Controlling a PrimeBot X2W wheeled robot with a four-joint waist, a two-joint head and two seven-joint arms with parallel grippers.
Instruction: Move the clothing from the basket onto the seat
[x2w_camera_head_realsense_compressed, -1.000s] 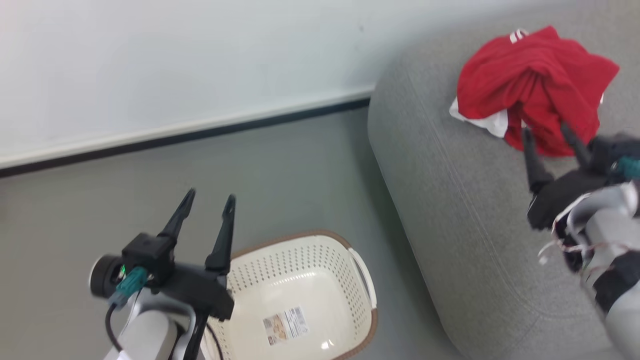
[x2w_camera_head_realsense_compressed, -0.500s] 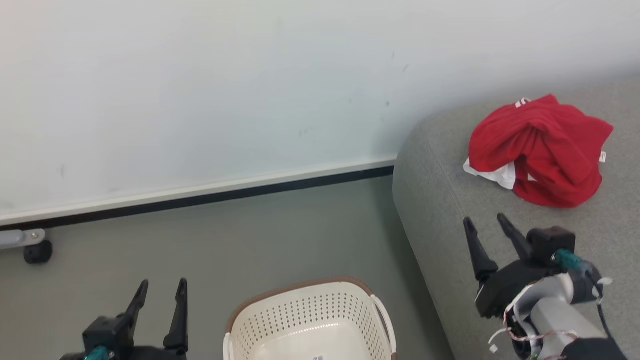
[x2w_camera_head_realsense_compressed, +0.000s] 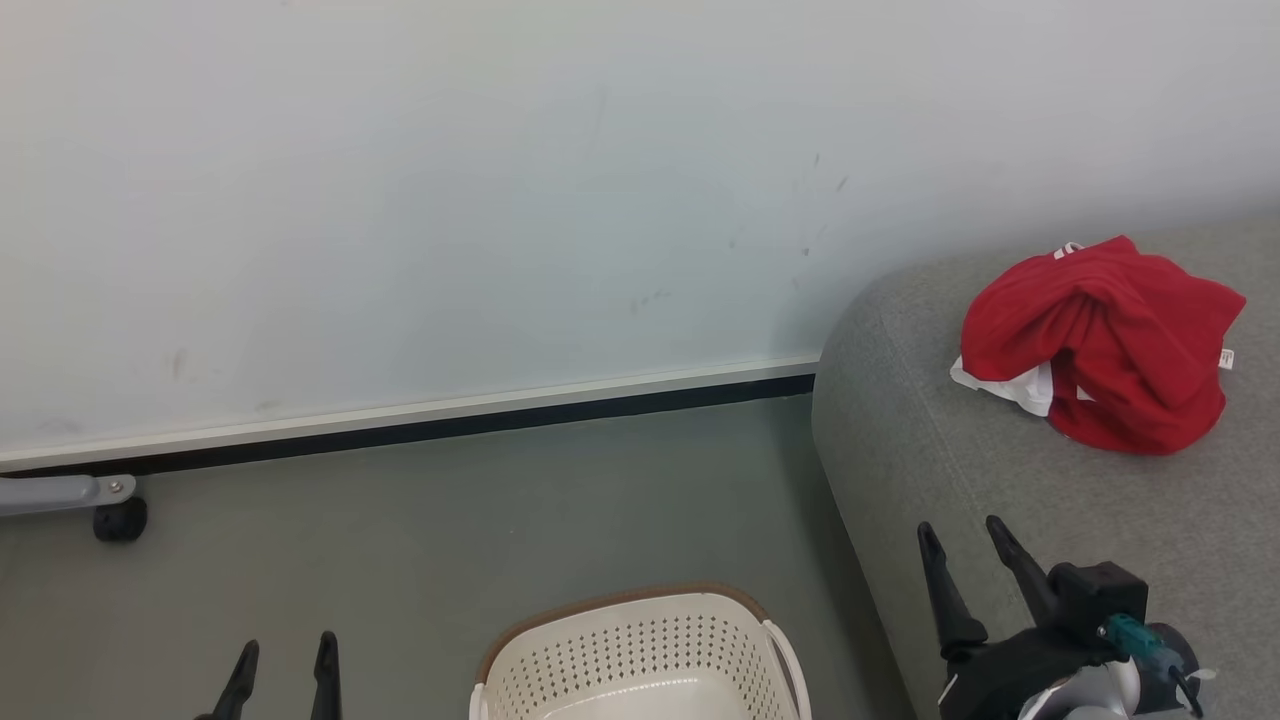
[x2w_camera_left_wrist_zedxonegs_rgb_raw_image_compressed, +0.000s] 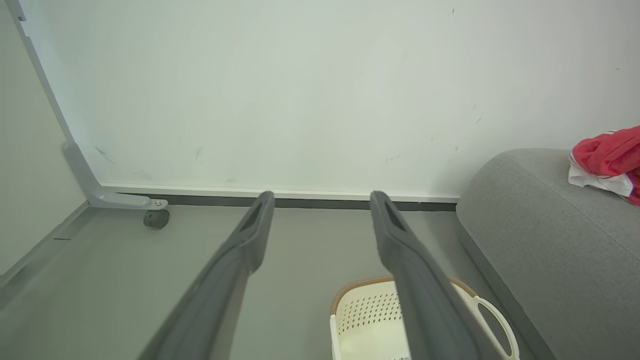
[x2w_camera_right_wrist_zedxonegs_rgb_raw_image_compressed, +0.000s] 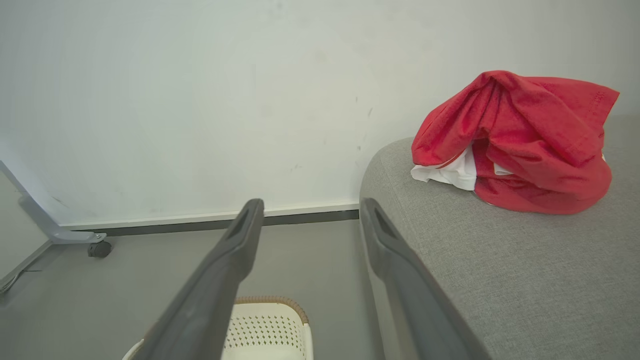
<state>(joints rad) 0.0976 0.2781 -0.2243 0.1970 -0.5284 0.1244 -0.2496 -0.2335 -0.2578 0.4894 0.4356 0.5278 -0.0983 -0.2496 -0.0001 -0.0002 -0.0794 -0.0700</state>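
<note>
The right gripper (x2w_camera_head_realsense_compressed: 960, 527) has drawn back from the clothing (x2w_camera_head_realsense_compressed: 1110, 340), now lying bunched on the seat (x2w_camera_head_realsense_compressed: 900, 470), close to its rounded edge. Both it and the left gripper (x2w_camera_head_realsense_compressed: 287, 642) stand spread, holding nothing. The basket (x2w_camera_head_realsense_compressed: 640, 650) sits near the seat, open floor (x2w_camera_head_realsense_compressed: 815, 570) between them.

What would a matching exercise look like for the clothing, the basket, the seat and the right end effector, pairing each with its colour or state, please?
Column one:
1. clothing
2. basket
3. seat
4. right end effector

Column two:
A. cream-white with a brown rim, standing on the floor
B. grey, with a rounded corner
C. red and white, heaped on the seat
D. open, holding nothing

Pairs: 1-C, 2-A, 3-B, 4-D
</note>
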